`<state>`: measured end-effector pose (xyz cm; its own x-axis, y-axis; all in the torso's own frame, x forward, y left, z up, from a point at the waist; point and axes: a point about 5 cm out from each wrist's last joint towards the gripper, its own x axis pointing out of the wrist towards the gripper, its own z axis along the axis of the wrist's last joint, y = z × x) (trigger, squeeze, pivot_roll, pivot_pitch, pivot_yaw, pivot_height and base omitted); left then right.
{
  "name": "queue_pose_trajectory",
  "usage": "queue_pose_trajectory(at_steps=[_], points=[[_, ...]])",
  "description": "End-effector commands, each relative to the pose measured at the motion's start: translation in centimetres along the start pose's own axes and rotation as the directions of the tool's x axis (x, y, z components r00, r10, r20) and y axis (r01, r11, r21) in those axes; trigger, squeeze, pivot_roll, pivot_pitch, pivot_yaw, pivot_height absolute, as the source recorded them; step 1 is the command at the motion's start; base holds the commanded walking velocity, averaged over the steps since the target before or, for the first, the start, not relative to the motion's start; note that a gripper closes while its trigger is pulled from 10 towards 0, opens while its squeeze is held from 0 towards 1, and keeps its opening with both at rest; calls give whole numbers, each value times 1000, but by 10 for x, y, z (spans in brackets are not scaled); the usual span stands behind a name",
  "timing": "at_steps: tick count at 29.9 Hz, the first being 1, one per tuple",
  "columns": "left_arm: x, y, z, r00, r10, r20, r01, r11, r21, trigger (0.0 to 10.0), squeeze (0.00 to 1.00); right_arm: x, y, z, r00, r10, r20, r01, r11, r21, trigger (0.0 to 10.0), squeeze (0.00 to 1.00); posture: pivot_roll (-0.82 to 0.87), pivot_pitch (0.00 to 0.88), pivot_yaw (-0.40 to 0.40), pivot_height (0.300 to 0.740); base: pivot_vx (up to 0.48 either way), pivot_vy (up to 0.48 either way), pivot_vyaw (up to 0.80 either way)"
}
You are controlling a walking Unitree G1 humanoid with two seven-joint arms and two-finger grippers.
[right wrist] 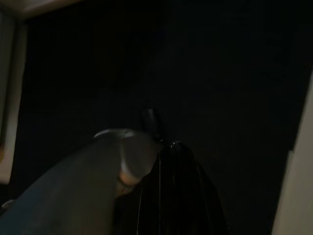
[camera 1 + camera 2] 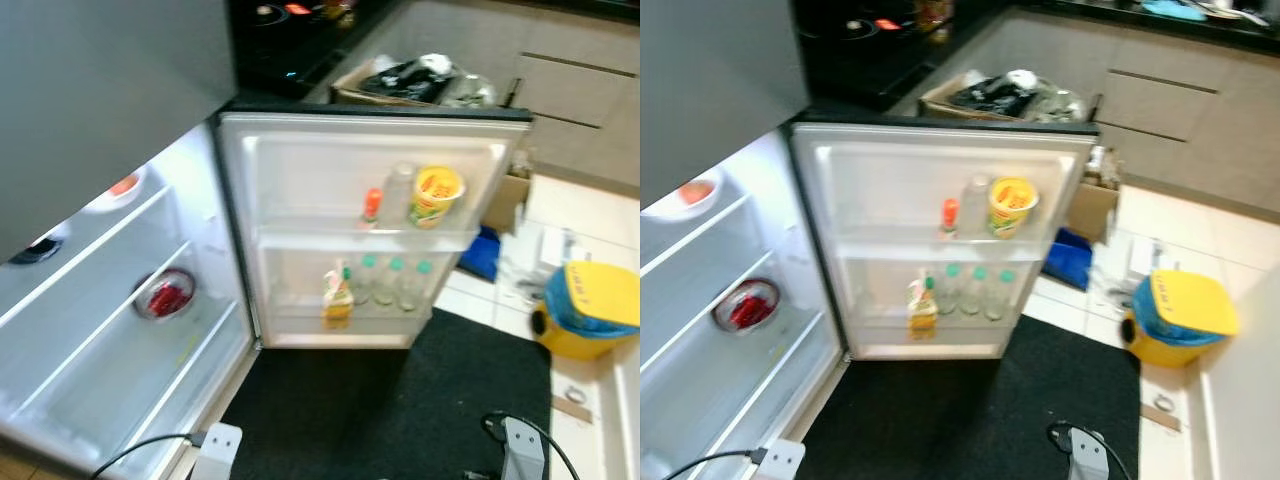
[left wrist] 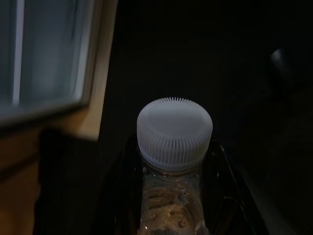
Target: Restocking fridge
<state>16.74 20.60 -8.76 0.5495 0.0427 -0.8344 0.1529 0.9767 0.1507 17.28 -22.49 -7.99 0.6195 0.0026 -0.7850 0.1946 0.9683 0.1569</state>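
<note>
The fridge door (image 2: 370, 150) stands wide open. Its upper shelf holds a small orange-capped bottle (image 2: 372, 205), a clear bottle (image 2: 398, 193) and a yellow tub (image 2: 436, 196). On the lower shelf stand a yellow bottle (image 2: 338, 297) and three green-capped bottles (image 2: 395, 284). Inside the fridge, a bowl of red food (image 2: 166, 295) sits on a glass shelf, with an orange-filled bowl (image 2: 122, 187) above it. My left gripper (image 3: 173, 169) is shut on a clear bottle with a white ribbed cap (image 3: 174, 129), low beside the fridge. My right gripper (image 1: 164, 161) hangs in the dark, a grey rounded thing (image 1: 98, 181) against it.
A black mat (image 2: 390, 410) lies in front of the fridge. A yellow and blue bin (image 2: 590, 310) stands on the tiles to the right. A cardboard box of dark bags (image 2: 400, 82) sits behind the door, and a blue item (image 2: 482, 255) lies by the door's edge.
</note>
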Motion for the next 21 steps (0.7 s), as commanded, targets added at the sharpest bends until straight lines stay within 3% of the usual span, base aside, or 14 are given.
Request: queue_pose_trajectory(at_steps=[1, 14, 21], points=[[-3, -4, -15, 999, -12, -44, 11, 1000, -11, 10000, 0, 1, 4, 0, 1000, 6, 4, -6, 1000, 0, 10000, 0, -80, 104, -18, 740, 0, 0, 0], [-2, -3, -13, 999, -13, -41, 12, 1000, -22, 10000, 0, 3, 14, 1, 999, 36, 8, -35, 999, -18, 10000, 0, -80, 104, -18, 740, 0, -412, 0], [-2, -3, -14, 999, -6, -39, 6, 1000, -18, 10000, 0, 3, 14, 0, 999, 38, 5, -38, 999, -24, 10000, 0, -81, 103, -15, 740, 0, 0, 0]])
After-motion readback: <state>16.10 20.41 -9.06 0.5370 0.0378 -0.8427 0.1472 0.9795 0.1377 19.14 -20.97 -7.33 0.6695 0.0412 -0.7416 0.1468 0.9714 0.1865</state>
